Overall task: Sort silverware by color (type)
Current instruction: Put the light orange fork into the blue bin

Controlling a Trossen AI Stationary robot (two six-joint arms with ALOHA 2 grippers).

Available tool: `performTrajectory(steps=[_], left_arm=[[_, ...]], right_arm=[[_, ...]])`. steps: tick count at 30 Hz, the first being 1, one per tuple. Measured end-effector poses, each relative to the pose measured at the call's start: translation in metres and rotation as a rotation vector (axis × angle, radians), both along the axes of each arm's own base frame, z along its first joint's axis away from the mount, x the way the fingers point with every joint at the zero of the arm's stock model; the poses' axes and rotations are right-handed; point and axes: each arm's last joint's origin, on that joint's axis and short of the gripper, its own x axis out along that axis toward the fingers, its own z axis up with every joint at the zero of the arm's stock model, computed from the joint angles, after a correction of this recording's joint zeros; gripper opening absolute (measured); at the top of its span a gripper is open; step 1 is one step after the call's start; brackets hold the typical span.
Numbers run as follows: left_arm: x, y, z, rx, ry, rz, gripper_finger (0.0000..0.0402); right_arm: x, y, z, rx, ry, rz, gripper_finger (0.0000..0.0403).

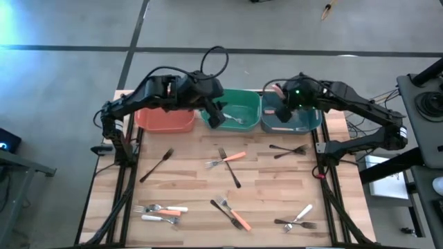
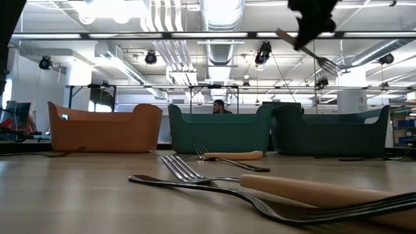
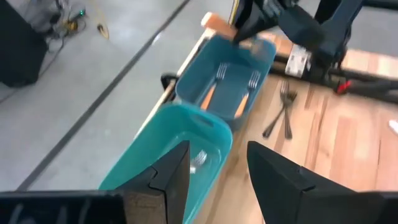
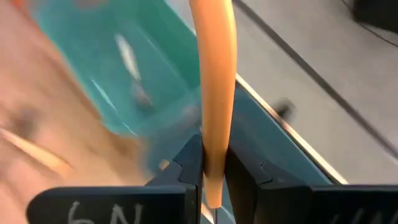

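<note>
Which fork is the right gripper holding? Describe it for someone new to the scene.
Find the teal bin at the table's far right. Over it hangs the right gripper, shut on an orange-handled fork. It is the only fork off the table and outside a bin.

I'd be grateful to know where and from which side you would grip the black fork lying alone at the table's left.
Probably mid-handle, from straight above. The black fork lies flat and diagonal on the wooden table, clear of other forks, so fingers set across its thin handle should have room on both sides. The tined end looks too uneven for a sure hold.
</note>
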Motion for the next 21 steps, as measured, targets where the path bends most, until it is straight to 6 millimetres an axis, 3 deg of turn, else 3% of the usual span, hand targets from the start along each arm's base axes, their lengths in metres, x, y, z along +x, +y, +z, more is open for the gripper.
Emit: performTrajectory(steps=[4, 17, 21], left_arm=[[-0.006, -0.001, -0.001, -0.011, 0.029, 0.003, 0.0144], [-0.022, -0.008, -0.015, -0.07, 0.228, 0.031, 0.0144], [-0.027, -0.014, -0.019, -0.091, 0.288, 0.04, 0.0144]], right_arm=[[-0.005, -0.012, -0.017, -0.012, 0.158, -0.04, 0.0035], [0.008, -0.045, -0.088, 0.124, 0.437, -0.079, 0.0036], [0.01, -0.046, -0.093, 0.137, 0.442, -0.098, 0.0082]])
